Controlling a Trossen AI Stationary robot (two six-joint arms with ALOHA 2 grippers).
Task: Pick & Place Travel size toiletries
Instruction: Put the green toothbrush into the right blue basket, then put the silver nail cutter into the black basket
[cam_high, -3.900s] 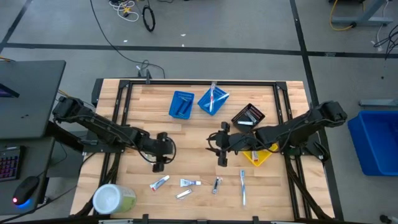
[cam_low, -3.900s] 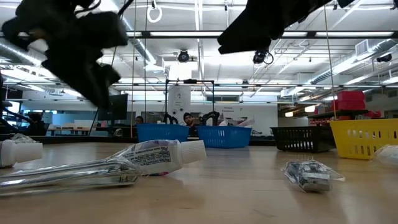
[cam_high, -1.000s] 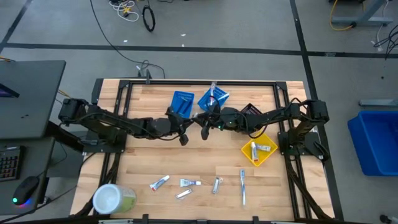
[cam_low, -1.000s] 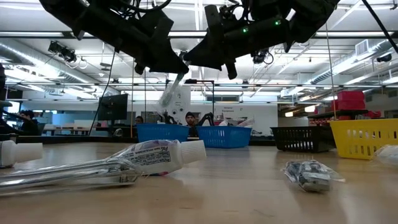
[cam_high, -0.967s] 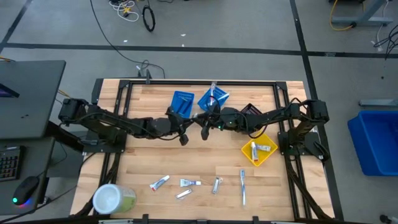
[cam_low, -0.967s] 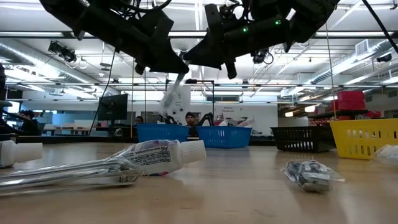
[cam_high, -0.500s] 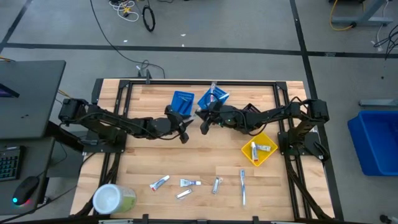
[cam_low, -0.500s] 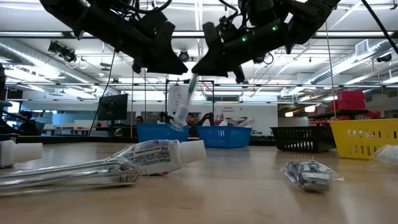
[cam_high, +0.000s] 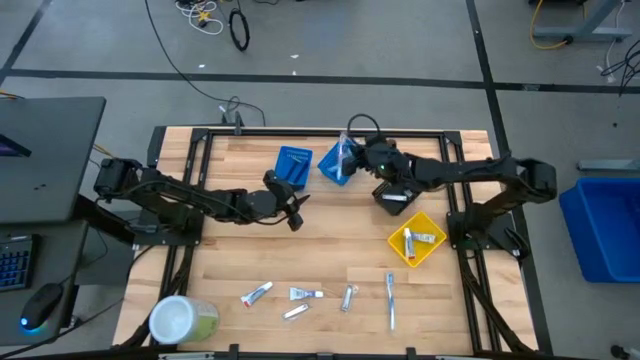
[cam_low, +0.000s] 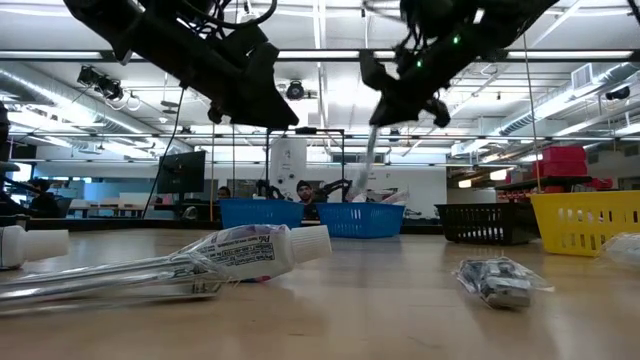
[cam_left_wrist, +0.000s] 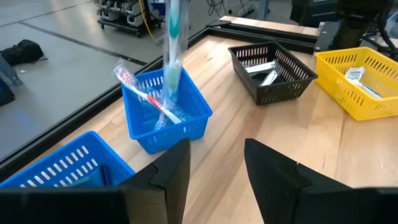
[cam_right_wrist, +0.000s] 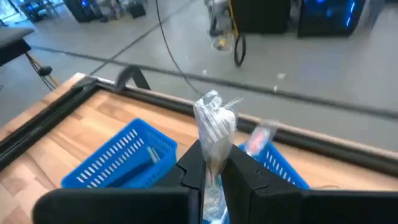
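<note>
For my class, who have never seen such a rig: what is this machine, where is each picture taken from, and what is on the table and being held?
Two dark robot arms work at a wooden table. One camera looks straight down, one sits at table height, and one rides on each wrist. The right gripper is shut on a wrapped toothbrush, holding it over a blue bin. The left gripper is open and empty near the table's middle. Another blue bin, a black bin and a yellow bin stand nearby. Small tubes and a toothbrush lie along the near edge.

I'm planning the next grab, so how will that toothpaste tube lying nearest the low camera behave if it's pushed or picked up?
The toothpaste tube looks round near its cap, so a sideways push may roll it. Its flattened tail probably limits that. It seems small and probably light, and its glossy skin could slip between fingers.
</note>
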